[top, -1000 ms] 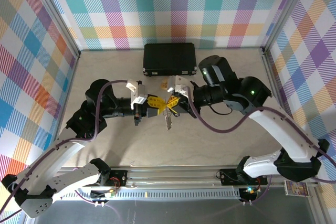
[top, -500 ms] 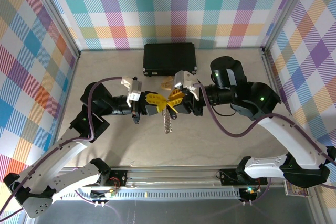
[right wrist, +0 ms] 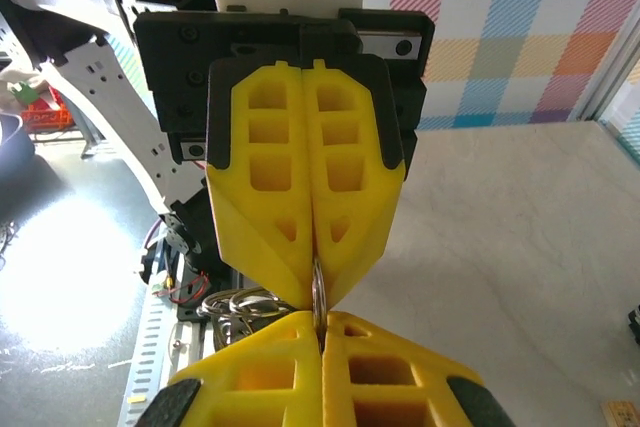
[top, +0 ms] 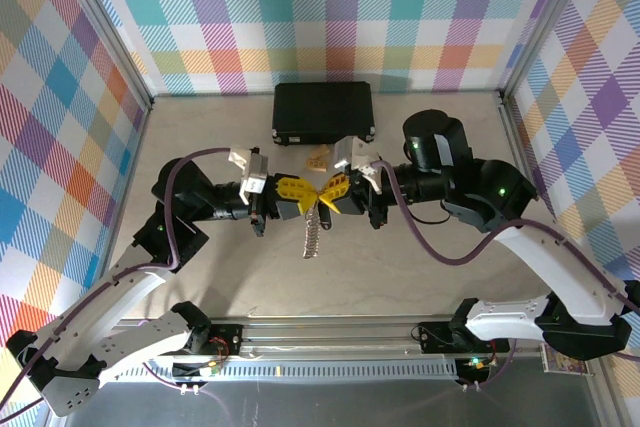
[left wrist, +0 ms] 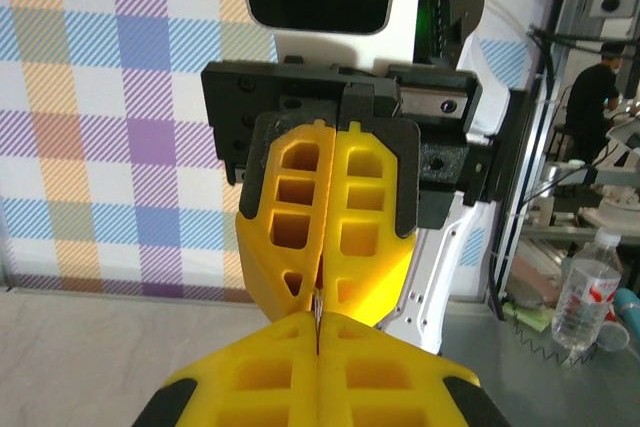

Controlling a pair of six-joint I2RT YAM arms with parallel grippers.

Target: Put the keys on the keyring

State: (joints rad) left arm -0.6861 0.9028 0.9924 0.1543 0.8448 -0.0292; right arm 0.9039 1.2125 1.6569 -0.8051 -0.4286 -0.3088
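My left gripper [top: 306, 200] and right gripper [top: 329, 197] meet tip to tip above the middle of the table. Both are shut on the thin silver keyring [top: 313, 232], whose toothed silver part hangs down below the yellow fingertips. In the left wrist view my left gripper [left wrist: 318, 325] pinches a thin metal edge, with the right gripper's fingers [left wrist: 365, 197] shut just above it. In the right wrist view my right gripper [right wrist: 320, 322] clamps the keyring [right wrist: 318, 292] edge-on, and silver loops [right wrist: 236, 307] dangle to its left. The keys are hidden.
A black rectangular case [top: 323, 112] lies at the back of the table. A small tan piece [top: 318, 159] rests just in front of it, behind the grippers. Checked walls and metal posts close in the table on three sides.
Both grippers have risen a little. The right gripper's jaws were slightly apart and are now shut. The hanging silver part now tilts to the lower left.
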